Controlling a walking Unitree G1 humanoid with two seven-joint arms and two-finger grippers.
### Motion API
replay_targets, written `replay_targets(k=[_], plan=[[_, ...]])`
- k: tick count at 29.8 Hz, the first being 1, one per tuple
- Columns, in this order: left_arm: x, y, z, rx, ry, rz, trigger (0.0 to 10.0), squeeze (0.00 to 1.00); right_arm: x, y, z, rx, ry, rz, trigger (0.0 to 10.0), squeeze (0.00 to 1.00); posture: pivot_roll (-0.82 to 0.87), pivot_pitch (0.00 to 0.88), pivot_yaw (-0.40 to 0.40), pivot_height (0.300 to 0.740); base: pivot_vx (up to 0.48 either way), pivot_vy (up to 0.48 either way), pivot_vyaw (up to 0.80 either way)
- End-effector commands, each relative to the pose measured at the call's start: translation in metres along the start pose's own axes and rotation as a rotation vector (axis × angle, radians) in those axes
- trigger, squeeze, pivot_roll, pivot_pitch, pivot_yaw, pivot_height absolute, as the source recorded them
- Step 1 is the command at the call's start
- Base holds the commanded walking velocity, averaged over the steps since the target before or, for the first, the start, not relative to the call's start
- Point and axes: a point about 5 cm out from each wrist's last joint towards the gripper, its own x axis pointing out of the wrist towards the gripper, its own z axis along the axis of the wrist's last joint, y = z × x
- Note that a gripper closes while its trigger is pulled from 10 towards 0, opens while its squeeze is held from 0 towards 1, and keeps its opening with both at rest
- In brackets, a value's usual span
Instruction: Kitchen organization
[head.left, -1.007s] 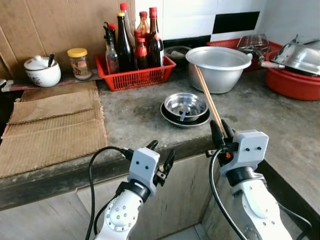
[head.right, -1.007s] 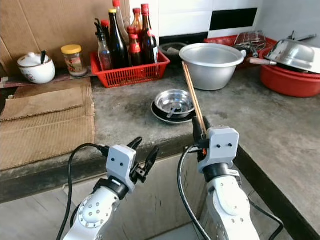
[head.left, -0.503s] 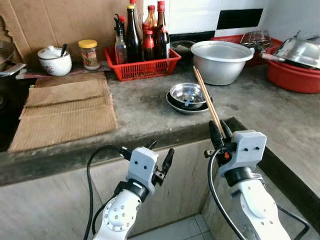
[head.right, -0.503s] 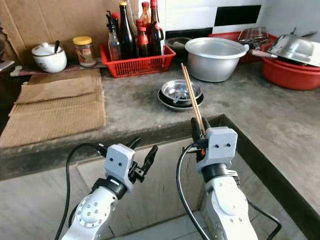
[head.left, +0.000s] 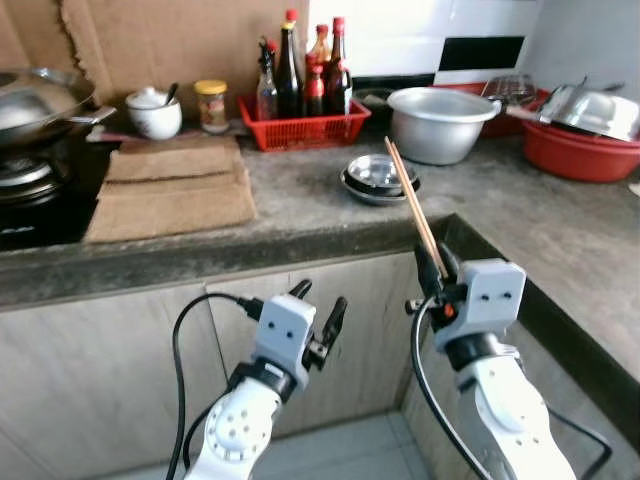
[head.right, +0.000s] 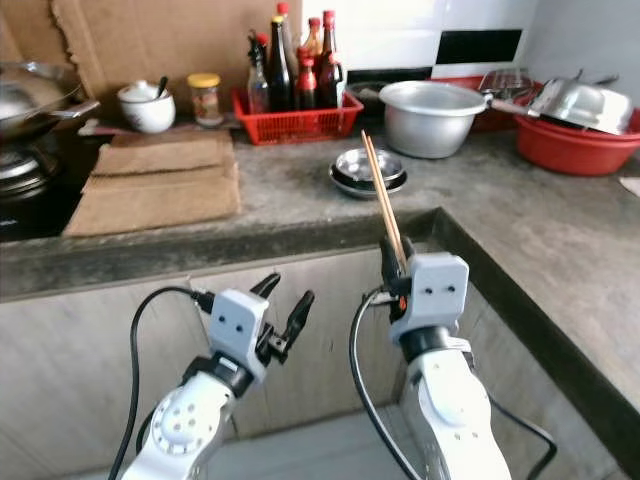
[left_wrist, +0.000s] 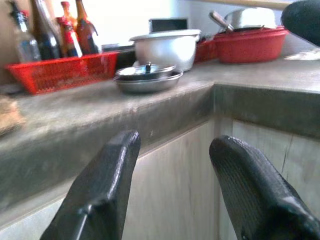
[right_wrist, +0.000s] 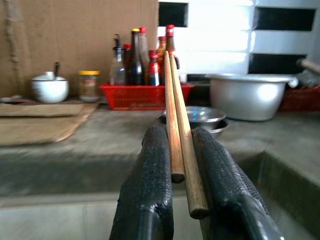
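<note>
Both arms are reaching forward at waist height in front of the cabinet (head.left: 120, 340), a little higher than the counter edge. The left gripper (head.left: 318, 318) is tilting up and to the right with its fingers (left_wrist: 100, 185) spread apart, holding nothing. The right gripper (head.left: 437, 272) is pointing upward, fingers (right_wrist: 150, 185) pinching a pair of wooden chopsticks (head.left: 412, 205) near their lower ends; the sticks are slanting up and back so the tips are showing over the counter (head.left: 300, 215). On the counter just behind the tips, a small steel bowl (head.left: 378, 172) is sitting in a shallow plate. Behind that, a big metal pot (head.left: 440, 122) is standing beside a red basket (head.left: 300, 128) full of sauce bottles. Left of the basket, a jar (head.left: 211, 105) and a white lidded cup (head.left: 154, 112) are standing by the cardboard backing, with folded cardboard sheets (head.left: 170, 185) lying flat in front. A wok (head.left: 35, 100) is sitting on the stove at far left. At far right a red basin (head.left: 585, 150) is holding steel cookware
</note>
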Motion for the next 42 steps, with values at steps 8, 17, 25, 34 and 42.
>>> replay_targets(k=[8, 17, 25, 34, 42], plan=[[0.0016, -0.0033, 0.0025, 0.007, -0.008, -0.015, 10.0, 0.0, -0.0008, -0.0046, 0.0003, -0.012, 0.001, -0.024, 10.0, 0.0, 0.0, 0.0, -0.017, 0.74, -0.337, 0.0, 0.0], [0.0019, -0.0036, 0.0022, 0.006, -0.006, -0.016, 10.0, 0.0, -0.0005, -0.0055, -0.0001, -0.019, 0.005, -0.03, 10.0, 0.0, 0.0, 0.0, -0.014, 0.74, -0.336, 0.0, 0.0], [0.002, -0.0033, 0.002, 0.009, -0.002, -0.016, 10.0, 0.0, 0.0002, -0.0055, -0.0014, -0.02, 0.012, -0.038, 10.0, 0.0, 0.0, 0.0, -0.012, 0.74, -0.328, 0.0, 0.0], [0.0033, -0.0023, 0.0018, 0.006, 0.003, -0.011, 10.0, 0.0, 0.0012, -0.0065, -0.0016, -0.023, 0.012, -0.045, 10.0, 0.0, 0.0, 0.0, -0.01, 0.74, 0.0, 0.0, 0.0], [0.0041, -0.0031, 0.0026, 0.012, -0.002, -0.014, 10.0, 0.0, 0.0022, -0.0076, -0.0018, -0.032, 0.012, -0.049, 10.0, 0.0, 0.0, 0.0, -0.01, 0.74, 0.0, 0.0, 0.0]])
